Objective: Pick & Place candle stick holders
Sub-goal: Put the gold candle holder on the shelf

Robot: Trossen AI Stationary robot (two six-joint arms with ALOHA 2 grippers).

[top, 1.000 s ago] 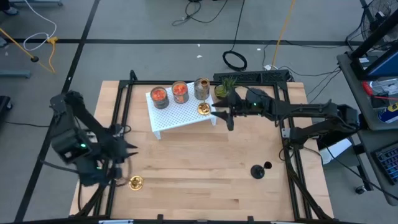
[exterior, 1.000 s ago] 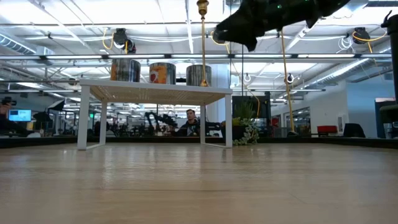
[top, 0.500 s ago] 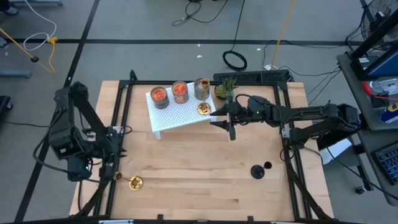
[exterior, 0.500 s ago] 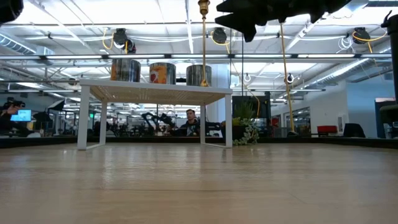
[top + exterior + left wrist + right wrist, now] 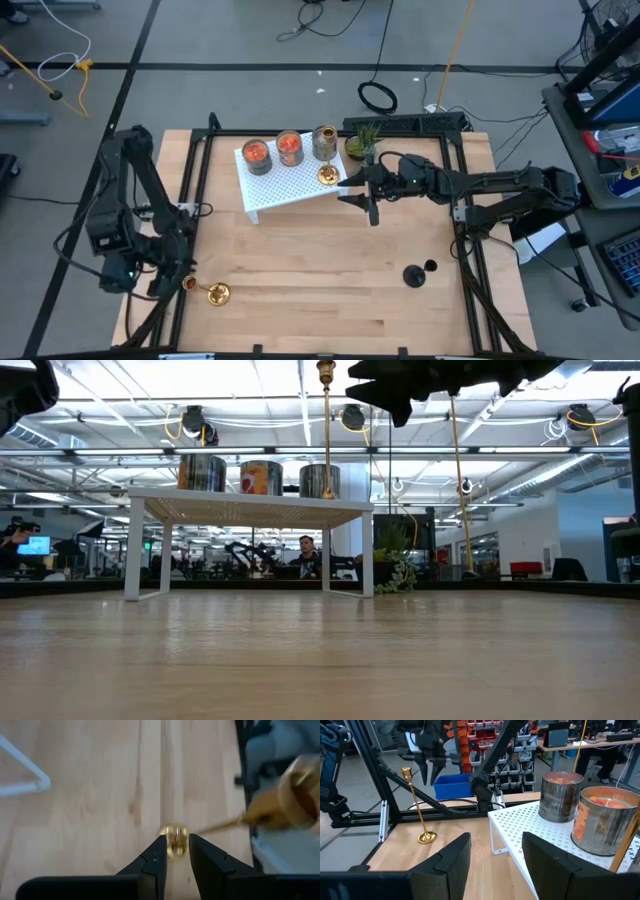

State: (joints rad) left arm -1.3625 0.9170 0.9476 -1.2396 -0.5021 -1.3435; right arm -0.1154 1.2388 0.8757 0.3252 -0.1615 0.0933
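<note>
Left end effector [image 5: 178,283] lowering toward brass holder [image 5: 217,293] at bench 7 o'clock; fingers [image 5: 155,862] parted, gripping nothing, tip beside them. Looks like approach to grasp. Right end effector [image 5: 362,190] open, hovering beside rack [image 5: 290,185], unmoved. Black holder [image 5: 412,275] at 4 o'clock waiting.

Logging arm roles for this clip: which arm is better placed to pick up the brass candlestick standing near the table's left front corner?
The left. Its gripper hangs beside that brass candlestick's top, fingers part open. The right gripper is across the table beside the white rack.
</note>
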